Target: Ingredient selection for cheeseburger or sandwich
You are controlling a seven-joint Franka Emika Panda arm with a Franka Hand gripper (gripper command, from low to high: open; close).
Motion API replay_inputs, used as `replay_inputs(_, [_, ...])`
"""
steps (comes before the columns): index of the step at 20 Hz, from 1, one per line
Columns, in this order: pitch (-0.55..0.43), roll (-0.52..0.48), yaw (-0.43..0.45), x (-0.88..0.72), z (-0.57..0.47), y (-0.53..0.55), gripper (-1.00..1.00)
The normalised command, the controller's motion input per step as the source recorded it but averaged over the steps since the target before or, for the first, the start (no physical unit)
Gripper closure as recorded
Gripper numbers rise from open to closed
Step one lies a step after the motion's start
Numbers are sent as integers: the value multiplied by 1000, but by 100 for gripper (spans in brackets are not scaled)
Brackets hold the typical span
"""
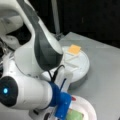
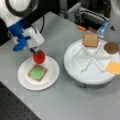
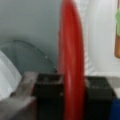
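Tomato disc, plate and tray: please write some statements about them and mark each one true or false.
1. The end effector holds the red tomato disc on edge. True.
2. The green lettuce piece lies on a toast square on the white paper plate. True.
3. The yellow-orange cheese square is on the plate. False: it sits in the white divided tray.
4. The dark brown patty lies on the lettuce. False: it is in the tray.
5. A second toast square rests in the tray. True.

No text, label, brand, number or sign can be read anywhere.
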Motion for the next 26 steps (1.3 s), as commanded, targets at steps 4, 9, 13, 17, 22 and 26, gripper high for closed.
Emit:
replay_inputs(4, [105,-192,203,340,-23,-224,100])
replay_inputs(9, [91,-81,227,339,-90,-186,100])
replay_inputs(13, [27,-28,237,357,-129,-98,100])
replay_inputs(17, [9,-3,232,366,-73,-92,100])
replay_inputs(22, [22,41,215,347,-29,-144,100])
replay_inputs(26, [7,103,221,355,-77,-200,100])
